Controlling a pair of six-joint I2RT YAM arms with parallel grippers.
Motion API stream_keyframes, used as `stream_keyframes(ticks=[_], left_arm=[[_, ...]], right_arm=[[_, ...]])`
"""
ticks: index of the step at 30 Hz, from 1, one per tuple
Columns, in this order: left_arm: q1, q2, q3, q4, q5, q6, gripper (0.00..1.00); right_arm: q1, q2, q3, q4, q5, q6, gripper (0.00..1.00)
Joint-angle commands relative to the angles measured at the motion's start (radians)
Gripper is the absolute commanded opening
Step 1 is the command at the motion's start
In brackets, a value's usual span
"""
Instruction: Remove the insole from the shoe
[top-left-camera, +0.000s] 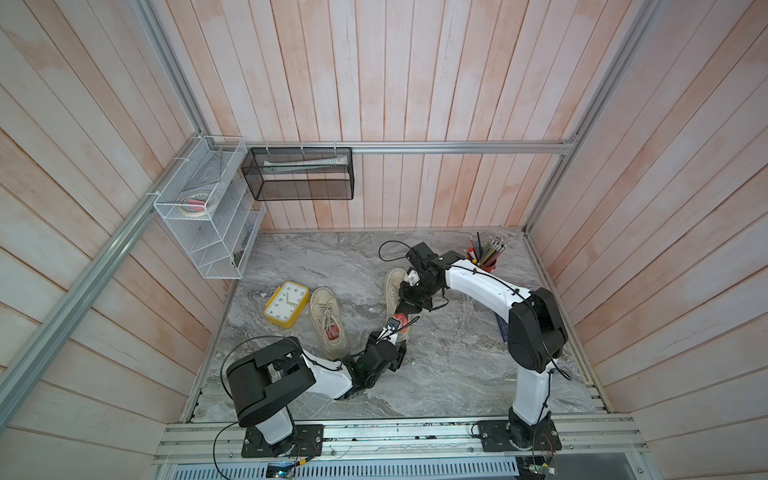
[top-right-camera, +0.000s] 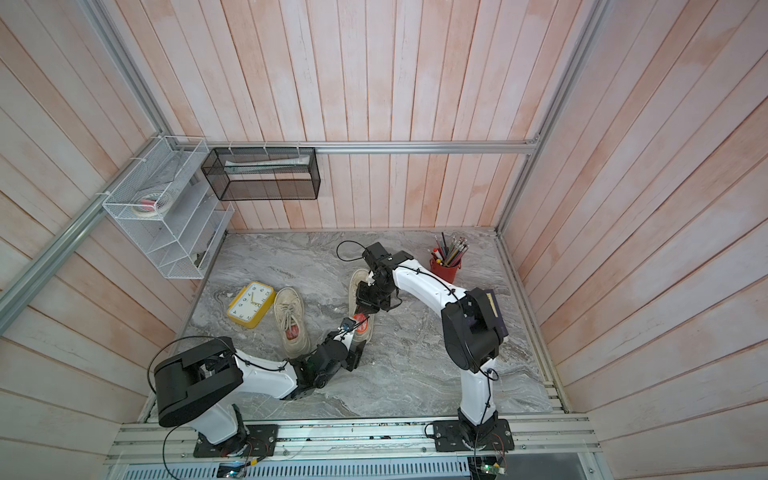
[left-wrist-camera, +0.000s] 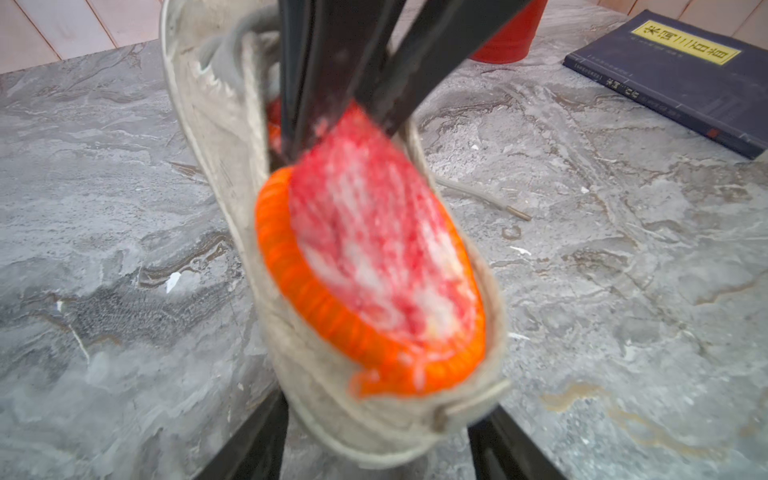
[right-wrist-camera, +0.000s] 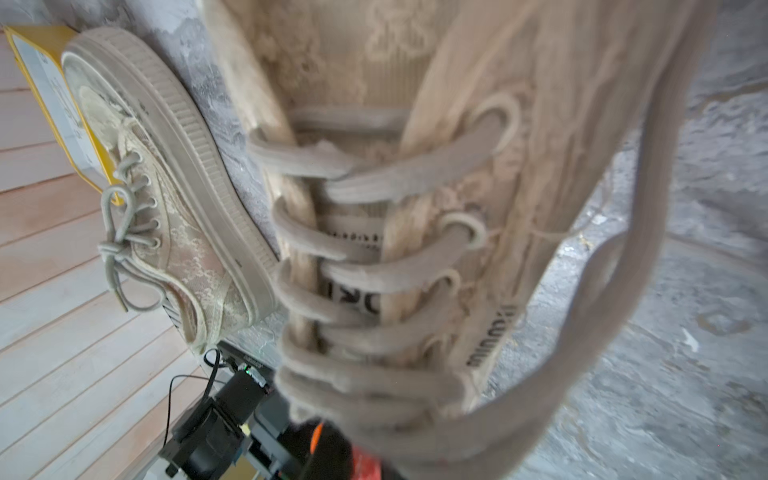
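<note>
Beige lace-fabric sneaker (top-left-camera: 393, 286) near the centre in both top views, on grey marbled table (top-left-camera: 457, 374). Red-and-white insole with orange ribbed rim (left-wrist-camera: 374, 249) partly out: heel end raised above the collar and tilted, front part hidden inside. Right gripper (top-left-camera: 406, 308) above the laces, jaws clenched by the insole's raised forward edge; too blurred to tell whether gripping insole or shoe. Left gripper (left-wrist-camera: 386, 409) at the heel, jaws released, straddling it at the lower edge of the wrist view. Looks roughly halfway: loosened, not yet free. Remains to draw the whole length clear. Matching second sneaker (top-left-camera: 326, 318) beside yellow square clock (top-left-camera: 286, 309), centre left.
</note>
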Motion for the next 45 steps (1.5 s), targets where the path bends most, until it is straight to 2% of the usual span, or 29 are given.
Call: stream_keyframes(ticks=[1, 5, 9, 15, 17, 19, 23, 25, 27, 31, 34, 38, 41, 45], left_arm=[[0.01, 0.031, -0.02, -0.038, -0.013, 0.013, 0.68], [0.016, 0.038, -0.018, -0.024, 0.003, 0.018, 0.68], [0.016, -0.001, -0.029, 0.009, 0.047, 0.027, 0.74], [0.014, -0.201, -0.063, -0.029, 0.176, -0.059, 0.78], [0.014, -0.287, -0.078, -0.075, 0.227, -0.12, 0.77], [0.013, -0.359, -0.089, -0.123, 0.257, -0.18, 0.74], [0.026, -0.479, -0.1, -0.232, 0.249, -0.299, 0.69], [0.056, -0.521, -0.097, -0.289, 0.252, -0.375, 0.68], [0.119, -0.55, -0.091, -0.339, 0.286, -0.453, 0.71], [0.229, -0.577, -0.076, -0.386, 0.386, -0.554, 0.71], [0.284, -0.563, -0.031, -0.453, 0.466, -0.615, 0.67], [0.358, -0.511, 0.076, -0.608, 0.632, -0.739, 0.59], [0.391, -0.468, 0.141, -0.703, 0.724, -0.851, 0.57], [0.393, -0.448, 0.191, -0.737, 0.739, -0.982, 0.56]], right_arm=[[-0.023, 0.031, 0.078, -0.145, -0.083, -0.109, 0.0], [-0.033, 0.082, 0.144, -0.211, -0.089, -0.154, 0.0], [-0.033, 0.1, 0.125, -0.149, -0.087, -0.117, 0.0], [-0.028, 0.097, 0.035, 0.04, -0.086, -0.003, 0.0], [-0.024, 0.096, 0.019, 0.075, -0.079, 0.017, 0.05], [-0.017, 0.092, 0.012, 0.092, -0.067, 0.022, 0.15], [-0.008, 0.034, 0.003, 0.112, -0.011, 0.03, 0.33], [-0.009, -0.015, -0.015, 0.109, 0.027, 0.036, 0.42], [-0.01, -0.072, -0.064, 0.123, 0.048, 0.051, 0.46], [-0.009, -0.202, -0.192, 0.178, 0.067, 0.083, 0.48], [-0.006, -0.298, -0.291, 0.252, 0.091, 0.079, 0.48], [-0.007, -0.428, -0.414, 0.32, 0.232, 0.059, 0.46], [-0.029, -0.473, -0.465, 0.316, 0.273, 0.055, 0.45], [-0.033, -0.486, -0.495, 0.311, 0.285, 0.059, 0.44]])
